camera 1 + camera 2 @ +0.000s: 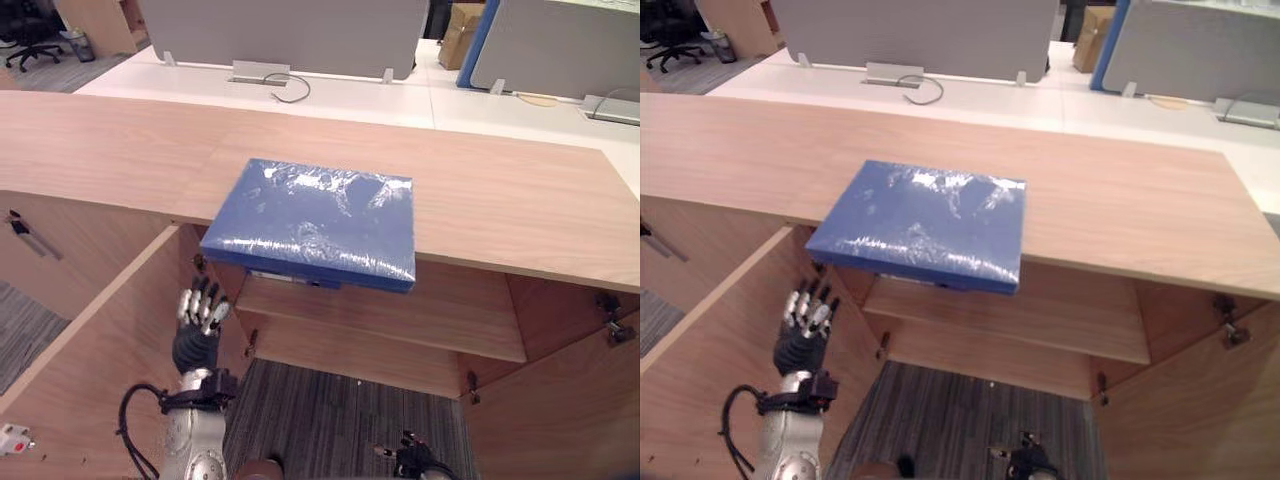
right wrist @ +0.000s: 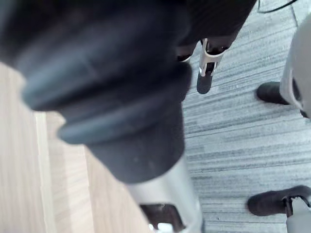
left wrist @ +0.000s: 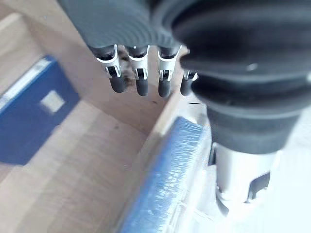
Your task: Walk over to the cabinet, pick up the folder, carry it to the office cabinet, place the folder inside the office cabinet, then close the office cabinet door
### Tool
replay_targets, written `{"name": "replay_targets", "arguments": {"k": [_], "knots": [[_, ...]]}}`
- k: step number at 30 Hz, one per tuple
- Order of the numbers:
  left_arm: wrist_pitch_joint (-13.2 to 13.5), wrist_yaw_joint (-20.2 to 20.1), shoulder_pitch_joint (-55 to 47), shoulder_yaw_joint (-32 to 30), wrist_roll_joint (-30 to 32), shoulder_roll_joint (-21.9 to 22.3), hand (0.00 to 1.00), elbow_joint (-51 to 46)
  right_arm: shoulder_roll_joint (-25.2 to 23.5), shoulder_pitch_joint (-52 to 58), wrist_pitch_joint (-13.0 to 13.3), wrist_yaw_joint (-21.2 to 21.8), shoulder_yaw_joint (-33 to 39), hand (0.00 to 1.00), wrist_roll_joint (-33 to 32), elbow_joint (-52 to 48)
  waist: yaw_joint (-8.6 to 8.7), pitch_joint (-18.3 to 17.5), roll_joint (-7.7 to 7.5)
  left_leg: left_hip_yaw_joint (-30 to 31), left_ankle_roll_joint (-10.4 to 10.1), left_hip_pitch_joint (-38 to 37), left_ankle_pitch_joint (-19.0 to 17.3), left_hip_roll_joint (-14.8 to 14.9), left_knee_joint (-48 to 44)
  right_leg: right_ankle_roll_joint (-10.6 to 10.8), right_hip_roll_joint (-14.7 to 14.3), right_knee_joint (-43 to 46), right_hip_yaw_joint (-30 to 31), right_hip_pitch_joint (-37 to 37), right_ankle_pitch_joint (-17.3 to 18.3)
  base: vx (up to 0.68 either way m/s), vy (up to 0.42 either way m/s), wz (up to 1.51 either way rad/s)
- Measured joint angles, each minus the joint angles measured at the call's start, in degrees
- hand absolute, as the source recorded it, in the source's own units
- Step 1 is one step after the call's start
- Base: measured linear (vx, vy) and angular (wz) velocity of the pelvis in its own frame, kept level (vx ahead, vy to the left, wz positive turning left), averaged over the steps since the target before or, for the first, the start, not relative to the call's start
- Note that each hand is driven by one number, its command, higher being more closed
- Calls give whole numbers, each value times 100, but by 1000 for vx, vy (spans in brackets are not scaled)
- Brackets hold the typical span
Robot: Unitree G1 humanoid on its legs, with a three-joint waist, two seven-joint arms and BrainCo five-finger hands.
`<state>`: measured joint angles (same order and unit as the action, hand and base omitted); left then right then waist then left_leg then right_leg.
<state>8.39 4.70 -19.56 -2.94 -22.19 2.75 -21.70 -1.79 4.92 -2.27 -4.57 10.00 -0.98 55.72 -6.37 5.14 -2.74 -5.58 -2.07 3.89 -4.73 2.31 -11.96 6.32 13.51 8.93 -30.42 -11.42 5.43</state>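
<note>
The folder (image 1: pixel 315 220) is blue and wrapped in shiny plastic film. It lies flat on the wooden cabinet top (image 1: pixel 120 150), its near edge jutting out over the open front. My left hand (image 1: pixel 200 312) is raised below the folder's near left corner, apart from it, fingers (image 3: pixel 138 80) straight and holding nothing. The left wrist view shows the folder's film-covered edge (image 3: pixel 167 174) past them. My right hand (image 1: pixel 415 462) hangs low over the carpet at the bottom edge.
Both cabinet doors stand open, the left door (image 1: pixel 90 340) and the right door (image 1: pixel 565 400). Between them is a wooden shelf (image 1: pixel 400 315). A dark blue thing with a white label (image 3: pixel 34 114) shows under the folder. White desks with grey screens (image 1: pixel 280 30) stand behind.
</note>
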Motion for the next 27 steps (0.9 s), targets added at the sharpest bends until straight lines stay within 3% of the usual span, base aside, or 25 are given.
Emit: {"name": "replay_targets", "arguments": {"k": [1,2,7,12,17,20,24,27], "knots": [[12,227,-7,-50,378,32,0,-124,-1,6,0,-24,-1,0,-3,-1,-9,4,-6,25,2,5,9,-6,9,0,4,3,-50,-7,0,-10,-49,23],[24,761,-9,-178,1105,47,0,-268,-19,31,3,-91,-1,0,-12,-1,-48,5,-12,50,4,6,13,-22,18,-3,13,11,-105,-16,-2,-4,-13,12],[11,2370,-22,-534,2914,66,0,-520,-195,20,54,-345,0,0,-64,0,-146,15,-49,187,60,15,48,-145,51,-42,62,24,-173,-74,-29,13,18,18],[-43,3199,8,-423,4091,55,0,-812,-241,-35,152,-533,-12,0,-236,9,-225,-24,-192,201,76,26,58,-184,63,-60,67,-74,-172,-102,-68,4,5,1],[-197,3383,137,135,4888,-15,0,-814,-241,-87,173,-644,-24,0,-234,29,-229,-66,-251,178,94,26,87,-186,94,-88,50,-166,-129,-102,-114,-5,-4,-4],[-257,3365,351,811,5383,-358,0,-811,-227,-190,179,-651,-149,0,-228,329,-231,-132,-302,42,79,7,211,-199,285,-90,53,-316,-38,-23,-117,-14,-17,-21],[-250,3135,724,1238,6129,-804,0,-584,-191,-255,170,-646,-257,0,-92,698,-90,-306,-272,-31,51,-1,319,-181,383,-88,8,-481,181,22,-120,-23,-37,-16],[-252,2957,791,1239,6408,-835,0,-235,-97,-280,167,-624,-257,0,20,834,-16,-382,-269,-28,29,-65,426,-156,514,-88,-24,-509,265,52,-120,-45,-27,-12]]}}
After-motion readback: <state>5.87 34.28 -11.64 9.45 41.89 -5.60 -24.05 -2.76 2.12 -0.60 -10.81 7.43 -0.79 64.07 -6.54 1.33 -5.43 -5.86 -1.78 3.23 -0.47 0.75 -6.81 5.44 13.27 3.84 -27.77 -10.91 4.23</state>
